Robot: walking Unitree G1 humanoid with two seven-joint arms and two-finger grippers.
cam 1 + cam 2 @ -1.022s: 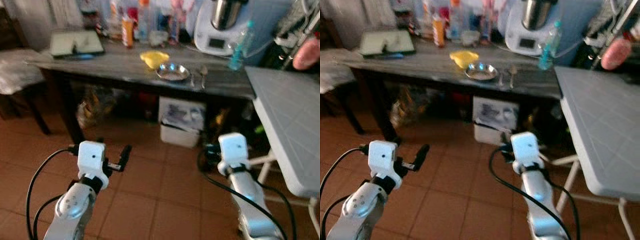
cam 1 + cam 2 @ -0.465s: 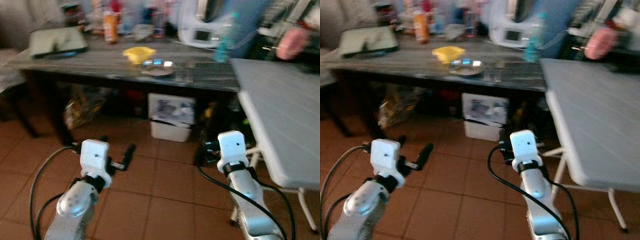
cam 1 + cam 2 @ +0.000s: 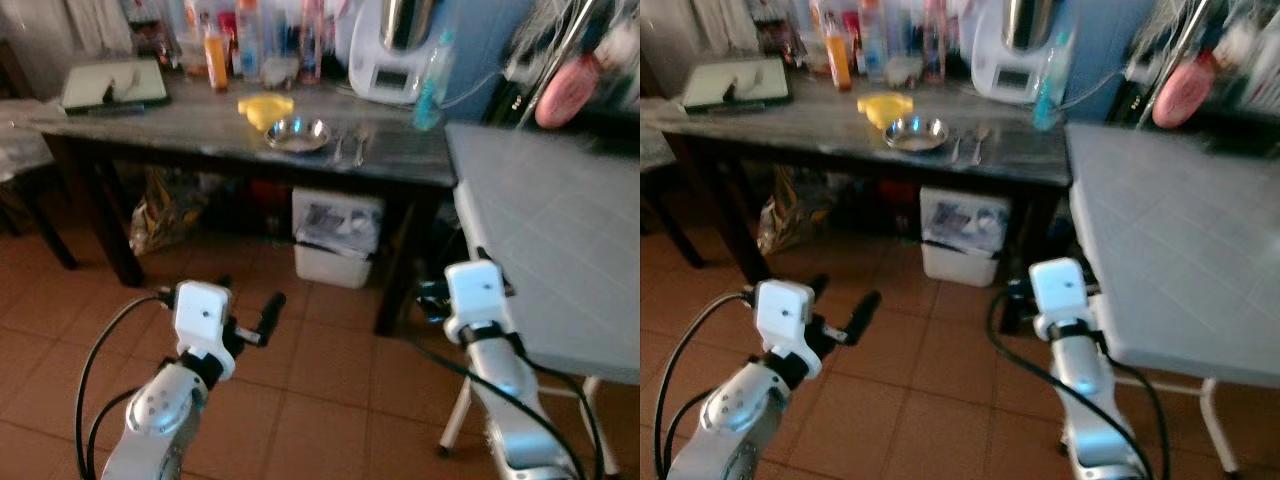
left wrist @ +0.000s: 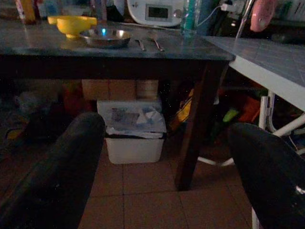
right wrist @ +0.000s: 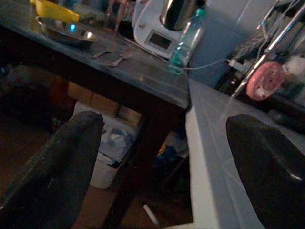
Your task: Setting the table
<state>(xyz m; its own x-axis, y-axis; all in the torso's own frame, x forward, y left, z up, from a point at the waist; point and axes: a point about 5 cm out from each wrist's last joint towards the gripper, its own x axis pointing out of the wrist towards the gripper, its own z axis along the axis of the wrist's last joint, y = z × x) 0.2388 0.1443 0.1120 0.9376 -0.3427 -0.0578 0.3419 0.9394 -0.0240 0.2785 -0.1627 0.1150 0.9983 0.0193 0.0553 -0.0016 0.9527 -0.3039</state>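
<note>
Over the terracotta tile floor point(image 3: 330, 400), nearest the camera, both silver arms are raised at mid height, holding nothing. The left gripper point(image 4: 164, 167) has its two black fingers point(image 4: 57, 167) spread wide apart, with the floor and the table's underside between them. The right gripper point(image 5: 167, 157) likewise has its fingers point(image 5: 52, 162) spread wide and empty, and sits close beside the near edge of a white folding table point(image 3: 560, 230) on the robot's right.

Further on, under the dark wooden table point(image 3: 200, 130), one white bin point(image 3: 330, 235) stands on the floor, stuffed with crumpled paper or plastic, and a bag point(image 3: 165, 205) slumps against the floor to its left.

On the dark table top, towards its front edge, one shallow metal bowl point(image 3: 297, 133) sits upright; what it holds cannot be made out. Just beside it, on its right, two pieces of cutlery point(image 3: 348, 146) lie side by side, apart from the bowl. One yellow bowl point(image 3: 265, 106) sits just behind the metal one, nearly touching it; its inside cannot be seen.

Further back, a flat tray point(image 3: 113, 84) lies at the far left of the table. A cluster of bottles point(image 3: 250, 45) lines the back edge, too blurred to count, an orange one point(image 3: 215, 60) among them. One white kitchen appliance point(image 3: 385, 50) with a steel jug on top stands at the back, and one teal plastic bottle point(image 3: 430, 80) stands upright just to its right
</note>
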